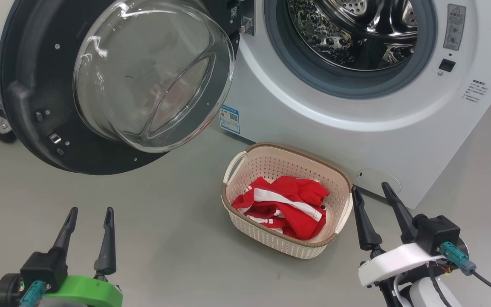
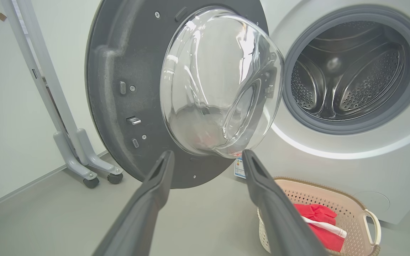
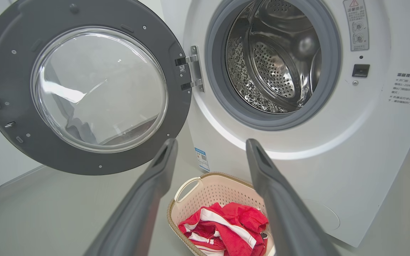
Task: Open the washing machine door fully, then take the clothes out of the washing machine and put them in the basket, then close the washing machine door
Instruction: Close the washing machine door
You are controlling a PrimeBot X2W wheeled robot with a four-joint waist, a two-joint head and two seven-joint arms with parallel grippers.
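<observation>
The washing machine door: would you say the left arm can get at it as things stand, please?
Probably yes. The left pincer is open and empty, the washing machine door hangs swung out ahead of it, and the basket sits off to its right.

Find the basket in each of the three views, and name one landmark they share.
Head view: basket just below centre, before the washing machine.
Left wrist view: basket at lower right, cut by the bottom edge.
Right wrist view: basket at bottom centre, cut by the bottom edge.
Shared landmark: the blue label on the washing machine's front.
</observation>
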